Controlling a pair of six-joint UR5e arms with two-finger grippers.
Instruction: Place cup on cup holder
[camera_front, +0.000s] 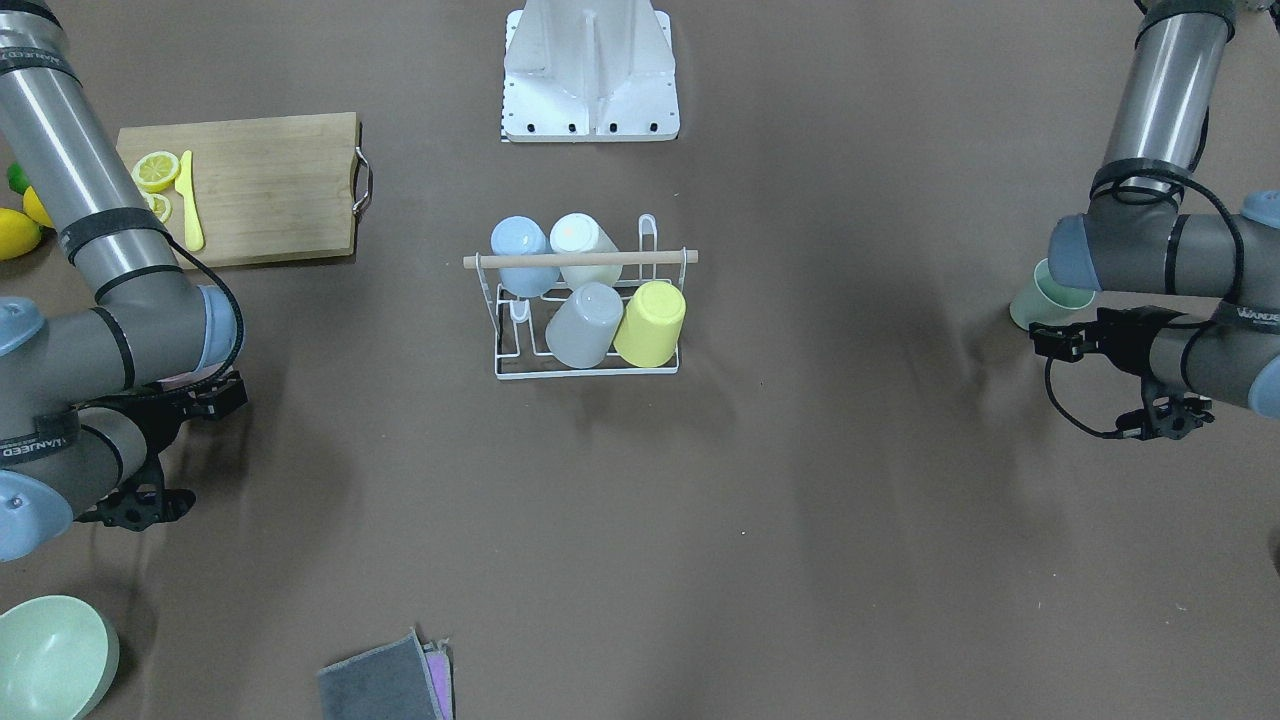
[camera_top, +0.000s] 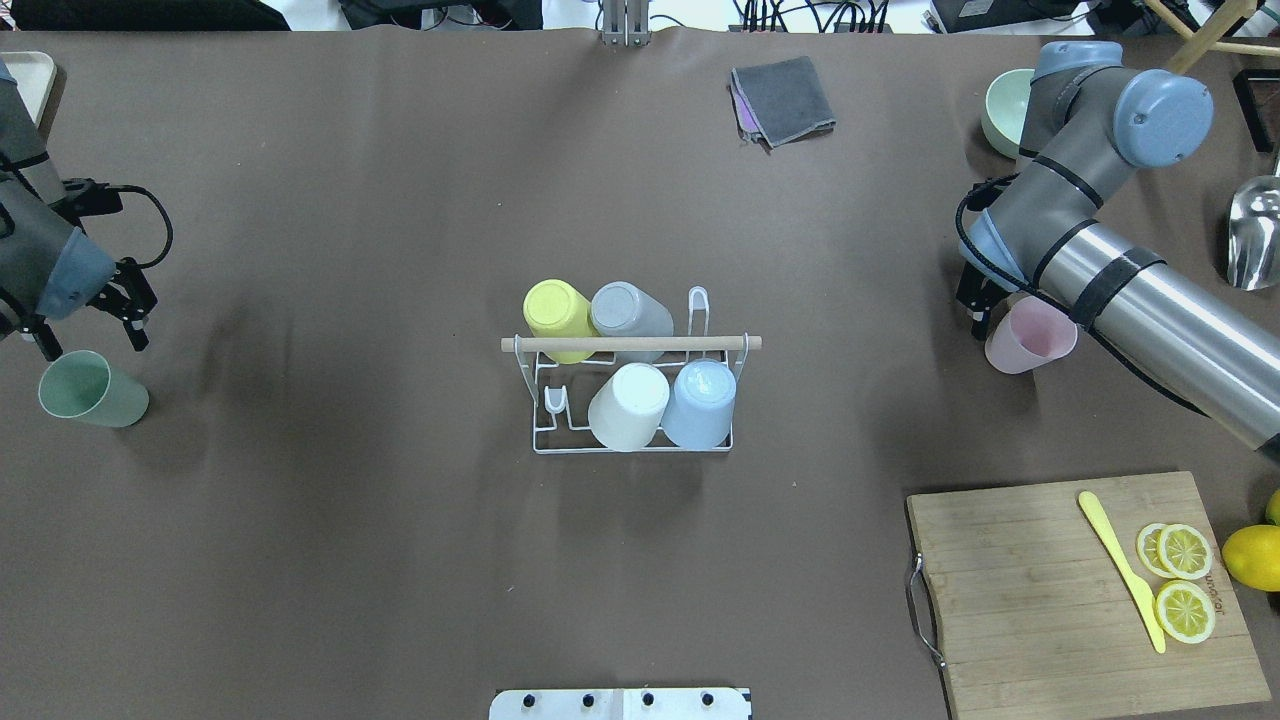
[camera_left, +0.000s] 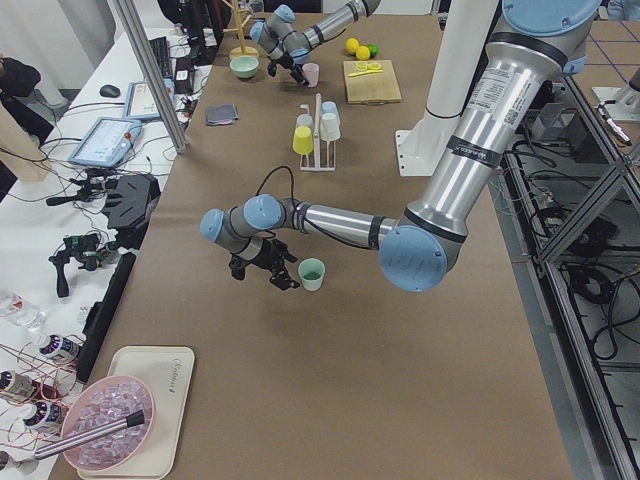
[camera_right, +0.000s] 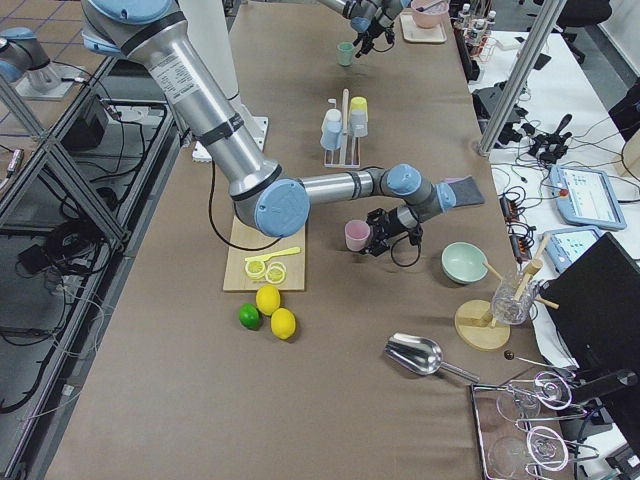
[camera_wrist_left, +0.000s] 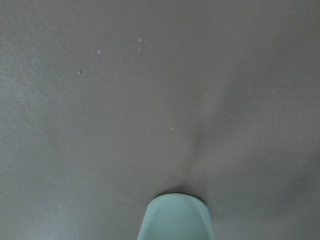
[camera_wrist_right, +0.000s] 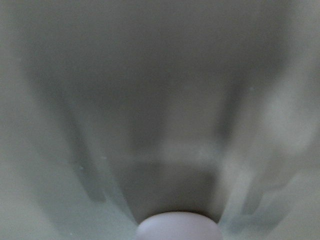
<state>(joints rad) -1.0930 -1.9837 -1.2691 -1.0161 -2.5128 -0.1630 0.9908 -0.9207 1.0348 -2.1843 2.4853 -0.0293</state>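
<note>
The white wire cup holder (camera_top: 640, 440) with a wooden rod handle stands mid-table. It holds upside-down yellow (camera_top: 556, 312), grey (camera_top: 625, 310), white (camera_top: 630, 402) and blue (camera_top: 700, 400) cups. A green cup (camera_top: 88, 392) stands upright at the left. My left gripper (camera_top: 90, 338) is open just beyond it and does not touch it; the cup's rim shows in the left wrist view (camera_wrist_left: 176, 217). A pink cup (camera_top: 1030, 338) stands at the right. My right gripper (camera_top: 980, 308) sits beside it, mostly hidden under the arm, and looks open.
A wooden cutting board (camera_top: 1080, 590) with lemon slices (camera_top: 1185, 580) and a yellow knife (camera_top: 1120, 565) lies at the near right, with a lemon (camera_top: 1250, 556) beside it. A green bowl (camera_top: 1003, 110), a grey cloth (camera_top: 785, 98) and a metal scoop (camera_top: 1255, 235) lie at the far side.
</note>
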